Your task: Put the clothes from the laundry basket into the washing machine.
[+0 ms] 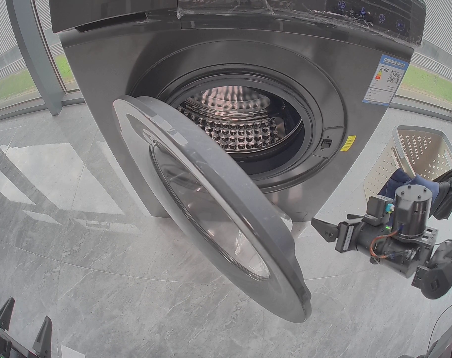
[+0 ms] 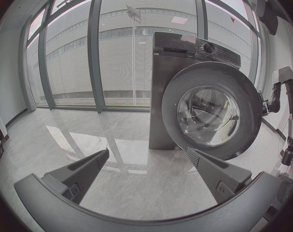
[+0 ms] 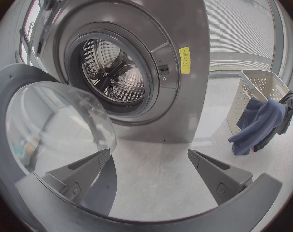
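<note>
Clothes: a blue garment [image 3: 259,123] and a dark garment [image 3: 286,108] hang over the near rim of the laundry basket [image 3: 265,81], trailing down its outer wall; the blue one partly overlaps the dark one
Basket: on the floor [image 1: 87,224] just to the right of the washing machine [image 1: 111,75]
Machine: the door [image 1: 278,254] is swung wide open and the drum [image 1: 236,120] looks empty, so none of the load seems to be in yet
Right gripper [image 3: 148,152]: fingers spread wide with nothing between them; it sits low in front of the machine, between the door and the basket, apart from the clothes
Left gripper [image 2: 147,151]: also wide open and empty, low on the left and well apart from the basket
Handling: likely soft, light, limp cloth that will sag and trail when lifted; not fragile, and easy to pinch
Where to hold: probably the bunched fold at the rim, where the cloth is thickest, rather than a hanging end
Risk: the overlapping garments may come up together, and a trailing sleeve could snag on the basket rim or the door edge
</note>
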Tool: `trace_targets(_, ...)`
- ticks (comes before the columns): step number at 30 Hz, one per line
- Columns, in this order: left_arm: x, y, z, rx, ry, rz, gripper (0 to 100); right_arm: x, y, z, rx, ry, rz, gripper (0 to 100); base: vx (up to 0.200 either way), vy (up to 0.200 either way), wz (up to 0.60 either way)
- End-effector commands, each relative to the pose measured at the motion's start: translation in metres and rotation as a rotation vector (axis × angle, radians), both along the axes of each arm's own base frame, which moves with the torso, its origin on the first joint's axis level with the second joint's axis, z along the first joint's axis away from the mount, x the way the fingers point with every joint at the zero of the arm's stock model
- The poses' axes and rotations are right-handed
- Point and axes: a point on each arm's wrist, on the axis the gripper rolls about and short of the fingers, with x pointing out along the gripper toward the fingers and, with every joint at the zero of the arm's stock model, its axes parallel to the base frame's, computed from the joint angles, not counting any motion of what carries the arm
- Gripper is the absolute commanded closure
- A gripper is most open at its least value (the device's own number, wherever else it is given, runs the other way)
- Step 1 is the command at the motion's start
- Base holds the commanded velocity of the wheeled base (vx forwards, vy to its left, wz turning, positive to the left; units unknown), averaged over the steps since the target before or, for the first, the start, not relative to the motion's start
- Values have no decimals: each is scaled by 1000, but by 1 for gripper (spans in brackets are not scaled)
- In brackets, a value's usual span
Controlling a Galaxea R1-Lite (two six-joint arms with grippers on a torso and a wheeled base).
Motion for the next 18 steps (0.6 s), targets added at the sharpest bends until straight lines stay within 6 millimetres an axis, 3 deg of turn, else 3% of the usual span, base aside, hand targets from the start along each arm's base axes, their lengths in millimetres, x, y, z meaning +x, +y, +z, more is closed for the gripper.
trace_targets(1, 1, 0, -5, -1, 8, 0, 0, 42, 16, -18, -7, 7, -36, 0, 0, 0, 0)
trace_targets(4, 1, 0, -5, -1, 8, 0, 0, 47, 24, -23, -12, 13, -19, 0, 0, 0, 0)
trace_targets(9, 1, 0, -5, -1, 8, 0, 0, 38, 38, -24, -18, 17, 34, 0, 0, 0, 0)
trace_targets(18, 1, 0, -5, -1, 8, 0, 0, -1, 65, -33, -51, 59, 184, 0, 0, 0, 0)
